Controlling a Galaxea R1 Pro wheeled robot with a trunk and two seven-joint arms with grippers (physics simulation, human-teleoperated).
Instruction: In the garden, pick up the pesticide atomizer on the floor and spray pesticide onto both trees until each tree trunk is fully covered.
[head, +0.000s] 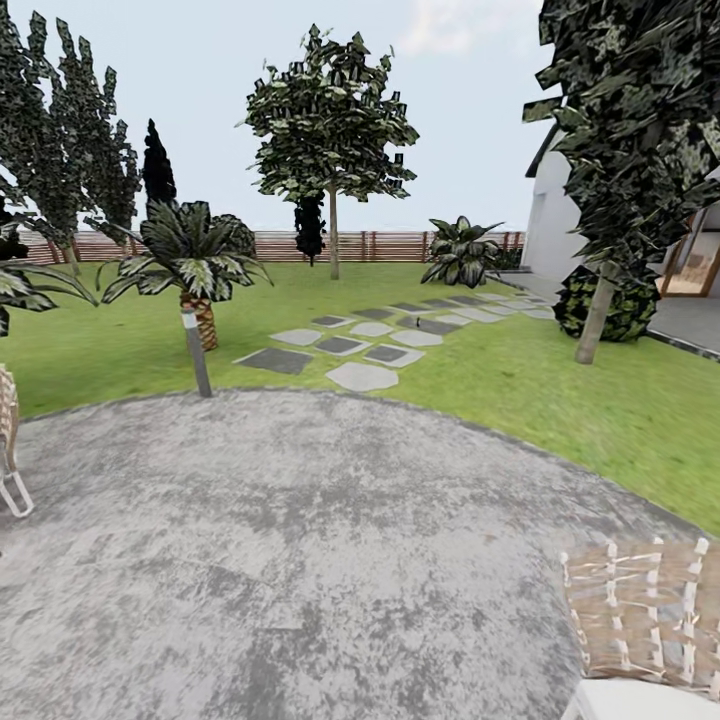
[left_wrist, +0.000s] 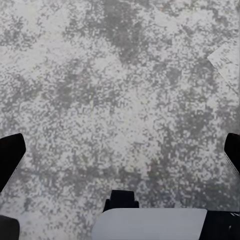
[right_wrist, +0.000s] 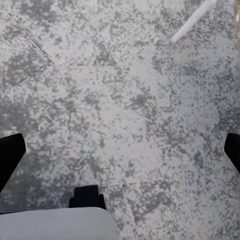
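Observation:
Across the garden lawn (head: 120, 345) stand several trees. One tree (head: 332, 110) rises at the back centre, its thin pale tree trunk (head: 334, 235) in front of the fence. Another tree (head: 640, 120) is nearer on the right, with a leaning tree trunk (head: 596, 320). A tiny dark upright object (head: 416, 322), possibly the pesticide atomizer, stands far off among the stepping stones; it is too small to tell. My left gripper (left_wrist: 120, 150) hangs open over mottled grey paving, black fingers (left_wrist: 10, 155) wide apart. My right gripper (right_wrist: 120, 150) is likewise open above the paving, holding nothing.
I am on a round grey patio (head: 300, 540). Woven chairs sit at its left edge (head: 8, 430) and front right (head: 640, 620). A short lamp post (head: 196, 350), a palm-like plant (head: 195, 265), stepping stones (head: 360, 345), a slat fence (head: 390, 245) and a house (head: 560, 220) lie ahead.

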